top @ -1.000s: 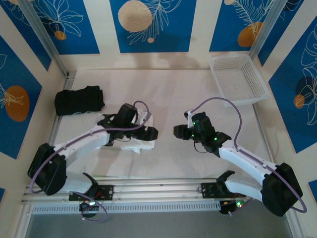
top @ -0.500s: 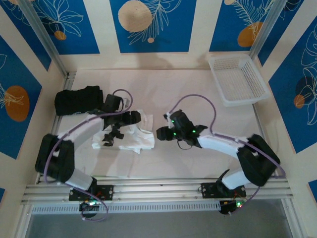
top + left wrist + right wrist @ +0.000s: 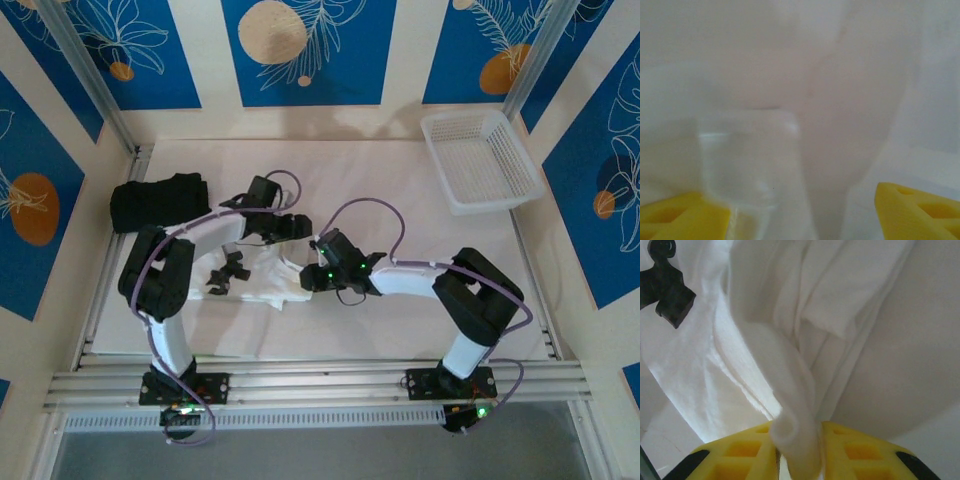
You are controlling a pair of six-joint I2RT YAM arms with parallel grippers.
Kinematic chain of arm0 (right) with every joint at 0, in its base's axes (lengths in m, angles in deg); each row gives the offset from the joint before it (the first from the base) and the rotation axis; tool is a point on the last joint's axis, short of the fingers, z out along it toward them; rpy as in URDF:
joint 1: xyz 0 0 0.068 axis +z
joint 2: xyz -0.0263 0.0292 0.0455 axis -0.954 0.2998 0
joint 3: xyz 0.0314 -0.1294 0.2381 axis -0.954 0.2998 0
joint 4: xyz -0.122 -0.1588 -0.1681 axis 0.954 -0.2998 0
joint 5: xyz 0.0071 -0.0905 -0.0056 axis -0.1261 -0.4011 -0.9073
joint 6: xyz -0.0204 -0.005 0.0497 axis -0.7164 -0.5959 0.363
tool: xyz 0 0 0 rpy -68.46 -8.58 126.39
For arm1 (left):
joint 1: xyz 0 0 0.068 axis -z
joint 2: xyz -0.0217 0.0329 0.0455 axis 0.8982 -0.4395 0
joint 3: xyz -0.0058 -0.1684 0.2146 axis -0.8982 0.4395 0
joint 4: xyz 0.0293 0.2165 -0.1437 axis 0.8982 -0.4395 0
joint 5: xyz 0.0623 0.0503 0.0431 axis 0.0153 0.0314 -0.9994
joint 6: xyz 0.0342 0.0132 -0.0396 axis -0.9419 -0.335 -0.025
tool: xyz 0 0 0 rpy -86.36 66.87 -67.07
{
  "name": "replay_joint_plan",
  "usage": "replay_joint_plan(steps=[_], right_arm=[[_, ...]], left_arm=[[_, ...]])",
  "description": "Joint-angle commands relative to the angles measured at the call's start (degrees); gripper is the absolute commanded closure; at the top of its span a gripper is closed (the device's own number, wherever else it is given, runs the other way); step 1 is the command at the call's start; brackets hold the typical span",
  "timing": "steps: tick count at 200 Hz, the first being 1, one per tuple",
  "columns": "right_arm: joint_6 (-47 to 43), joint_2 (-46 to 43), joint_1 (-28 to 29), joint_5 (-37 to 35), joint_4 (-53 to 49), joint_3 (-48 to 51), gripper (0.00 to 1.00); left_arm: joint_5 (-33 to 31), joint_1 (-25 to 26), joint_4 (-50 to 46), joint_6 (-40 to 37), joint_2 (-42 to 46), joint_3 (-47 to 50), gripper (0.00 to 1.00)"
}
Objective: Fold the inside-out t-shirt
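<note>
Overhead view: bright, even, diffuse light from above; only faint, soft-edged shadows lie on the white desk (image 3: 360,170). Left wrist view: pale, washed out and blurred throughout. Right wrist view: sharper, with grey shadows in the folds of the t-shirt (image 3: 790,315); the right claw (image 3: 797,455) at the bottom edge is out of focus.

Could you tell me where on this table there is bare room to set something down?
Free: the back strip of the table between the black folded garment and the white basket, and the front strip near the arm bases. Crowded: centre-left, where the left gripper and right gripper meet at the t-shirt.
</note>
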Motion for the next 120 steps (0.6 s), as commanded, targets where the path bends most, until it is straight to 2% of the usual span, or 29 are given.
replay_joint_plan(steps=[1,45,77,120], right_arm=[[3.68,-3.83,0.35,-1.48,1.85,3.81,0.74],[7.21,-6.60,1.57,-2.32,3.28,7.96,0.75],[8.20,-7.69,2.52,-2.97,1.78,8.73,0.77],[6.97,-9.75,2.96,0.13,7.34,11.11,0.86]], left_arm=[[6.80,1.14,4.36,1.86,-1.27,-2.90,0.26],[10.21,1.15,3.33,0.90,-3.17,-6.36,0.26],[12.74,1.14,-3.92,-2.63,-6.53,-12.40,0.25],[12.94,1.23,-11.99,-6.58,-9.95,-17.23,0.25]])
